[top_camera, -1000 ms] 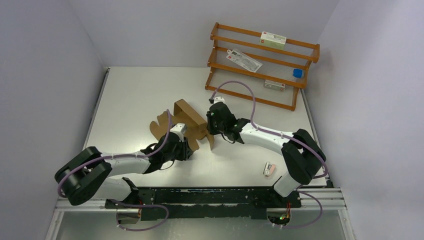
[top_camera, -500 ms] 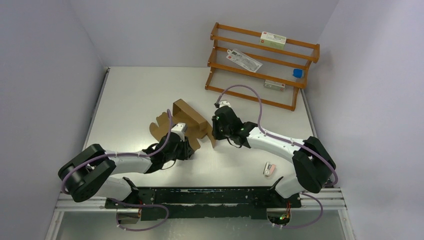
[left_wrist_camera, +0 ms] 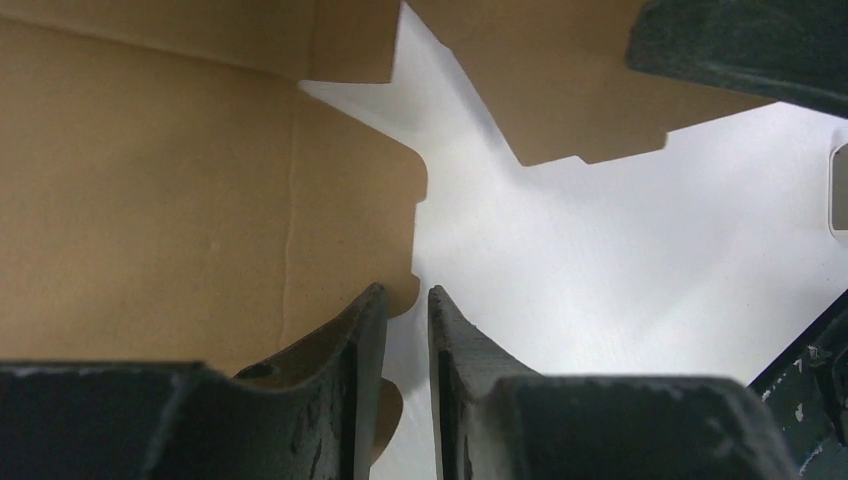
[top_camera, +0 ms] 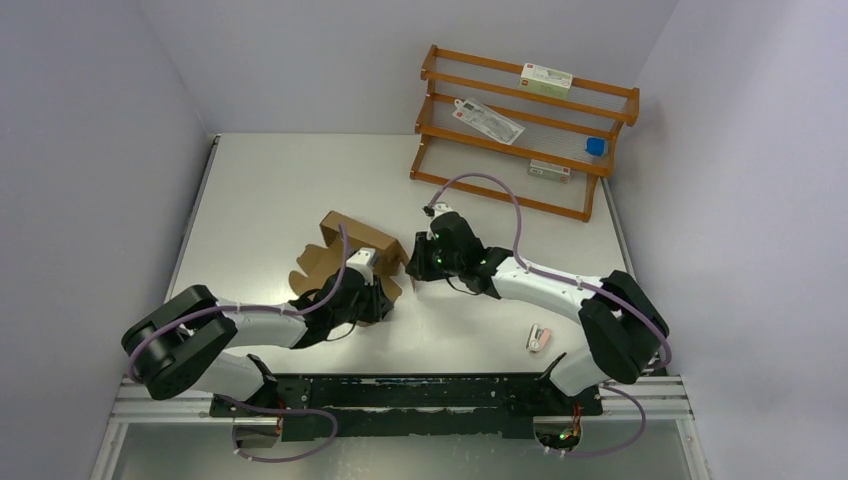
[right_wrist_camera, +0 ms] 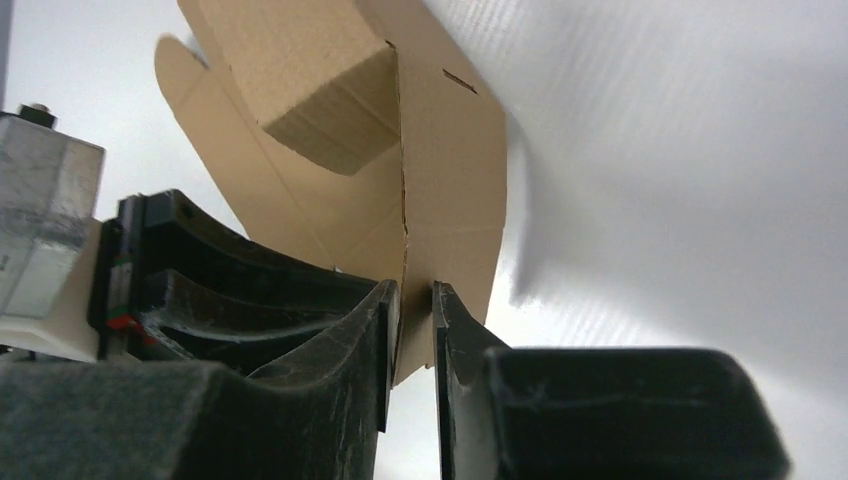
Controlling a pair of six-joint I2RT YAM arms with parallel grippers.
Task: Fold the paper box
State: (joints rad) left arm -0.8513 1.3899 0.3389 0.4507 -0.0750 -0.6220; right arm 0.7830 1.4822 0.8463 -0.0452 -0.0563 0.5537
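The paper box is half-formed. One wall stands up while its other flaps lie spread on the bench, and it sits between the two claws. The right claw is clenched on a thin panel edge, right next to a scored crease. The left claw has its jaws nearly together at a flap's notched edge, but from here I can't tell whether it's actually pinching the card.

The right claw's bite looks shallow to me. A sideways tug could pull the panel out, or tear it along the crease beside the jaws. If the left claw isn't holding, the sheet may just skid across the smooth bench instead of folding. If both are holding and pull against each other, the card between them could buckle off its fold lines. The raised wall beyond the right claw might spring back down. The wooden rack is well beyond both claws and shouldn't get in the way.
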